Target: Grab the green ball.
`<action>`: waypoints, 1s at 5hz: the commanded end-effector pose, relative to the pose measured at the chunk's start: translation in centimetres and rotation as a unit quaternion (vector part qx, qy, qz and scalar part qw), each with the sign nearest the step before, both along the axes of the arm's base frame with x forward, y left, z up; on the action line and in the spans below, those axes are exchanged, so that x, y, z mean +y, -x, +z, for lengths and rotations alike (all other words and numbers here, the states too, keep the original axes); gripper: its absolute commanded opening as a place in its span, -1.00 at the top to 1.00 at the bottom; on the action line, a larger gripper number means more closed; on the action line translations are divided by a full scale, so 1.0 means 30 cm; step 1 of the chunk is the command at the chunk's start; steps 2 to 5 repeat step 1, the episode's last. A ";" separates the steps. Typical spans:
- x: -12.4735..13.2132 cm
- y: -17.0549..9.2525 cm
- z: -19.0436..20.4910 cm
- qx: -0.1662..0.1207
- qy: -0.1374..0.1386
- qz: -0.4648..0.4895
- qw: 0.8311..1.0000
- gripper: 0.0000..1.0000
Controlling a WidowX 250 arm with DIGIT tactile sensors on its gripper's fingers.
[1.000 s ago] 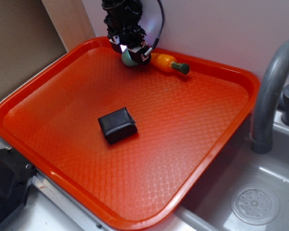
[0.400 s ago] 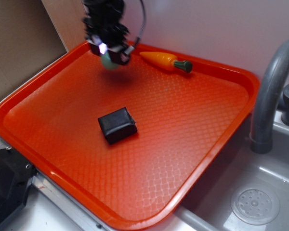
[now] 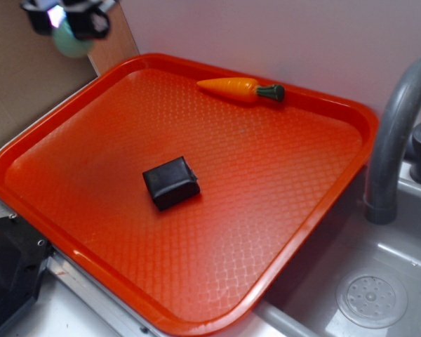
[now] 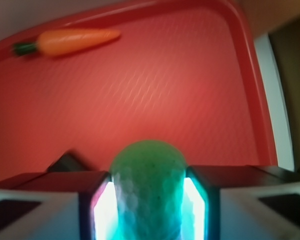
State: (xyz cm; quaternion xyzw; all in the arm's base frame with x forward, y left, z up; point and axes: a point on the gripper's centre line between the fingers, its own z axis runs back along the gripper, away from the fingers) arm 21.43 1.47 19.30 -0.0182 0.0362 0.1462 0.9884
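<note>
Pale mint-green and dimpled, the green ball [image 3: 71, 43] is seen in the exterior view at the top left corner, clamped by the end effector [image 3: 69, 21], which is closed on it. Ball and end effector are held in the air, beyond the far left rim of the orange tray [image 3: 340, 210] and in front of a brown panel. On the tray's textured floor a small black block [image 3: 170, 182] is set left of centre, slightly tilted. An orange toy carrot [image 3: 240, 89] with a dark green stem lies along the far rim, its stem pointing right. To the right of the tray, a grey faucet [image 3: 393, 140] arches over a grey sink [image 3: 379, 281] with a round drain strainer [image 3: 371, 300].

In the wrist view, the green ball [image 4: 149, 190] fills the lower middle of the frame, gripped between the two fingers [image 4: 202, 200] of the end effector [image 4: 149, 205]; the inner faces of the fingers are lit bright white on either side of it. Below and beyond it the orange tray [image 4: 250, 85] is seen blurred, with its raised rim curving along the right. The toy carrot [image 4: 70, 42] lies at the upper left near the rim, stem to the left. A corner of the black block [image 4: 65, 162] peeks out just above the left finger.
</note>
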 end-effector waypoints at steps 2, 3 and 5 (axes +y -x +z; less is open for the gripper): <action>-0.030 0.020 0.226 -0.028 -0.025 0.028 0.999 1.00; -0.030 0.020 0.226 -0.028 -0.025 0.028 0.999 1.00; -0.030 0.020 0.226 -0.028 -0.025 0.028 0.999 1.00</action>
